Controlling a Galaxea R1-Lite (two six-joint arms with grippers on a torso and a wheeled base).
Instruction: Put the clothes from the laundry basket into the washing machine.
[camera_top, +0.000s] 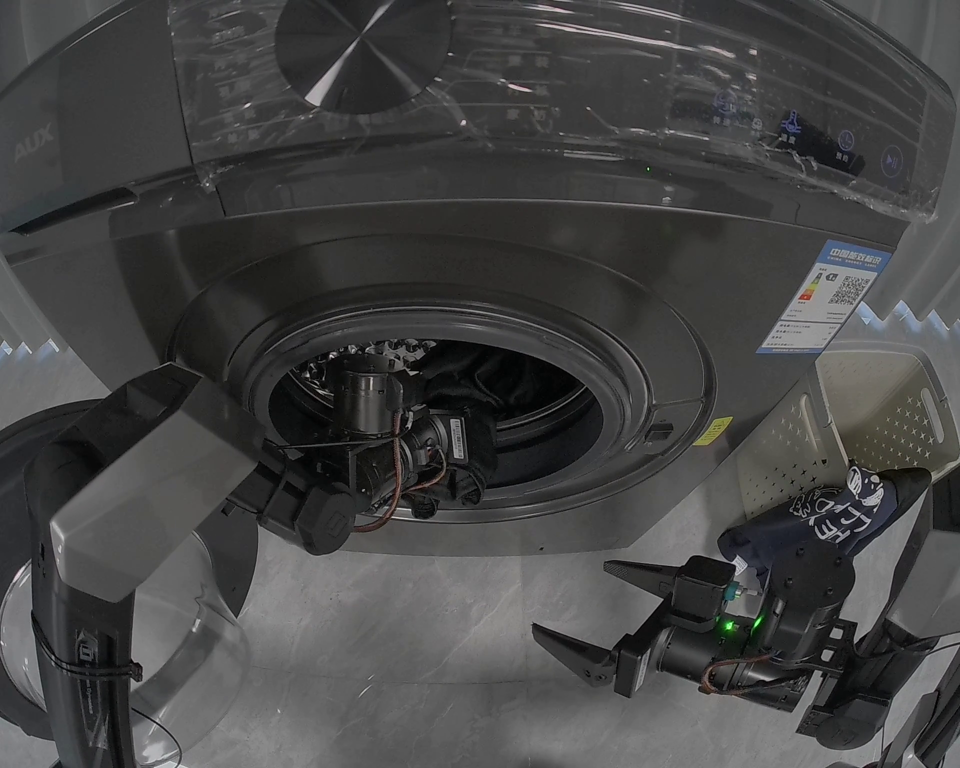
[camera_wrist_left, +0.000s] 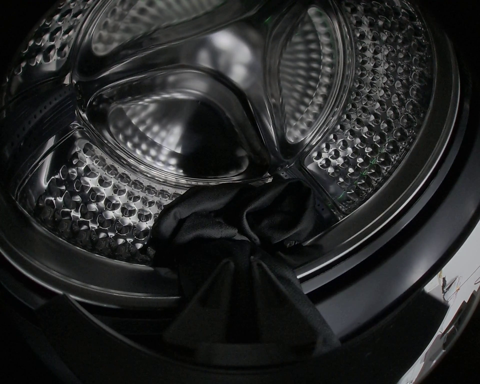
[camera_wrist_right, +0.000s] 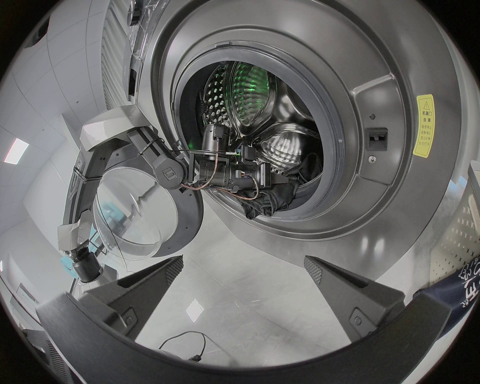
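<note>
The left gripper (camera_top: 475, 458) sits just inside the mouth of the grey front-loading washing machine (camera_top: 450, 260), at a crumpled black cloth garment (camera_wrist_left: 240, 235) that lies half over the drum lip. In that gloom I cannot tell whether it has hold of it. The right gripper (camera_top: 572, 598) hangs spread wide and empty above the floor, near the cream perforated plastic laundry basket (camera_top: 880, 400), where a navy printed garment (camera_top: 840, 515) drapes over the edge. Both garments look light, limp and likely to trail. I'd pinch a bunched fold, not a hem.
</note>
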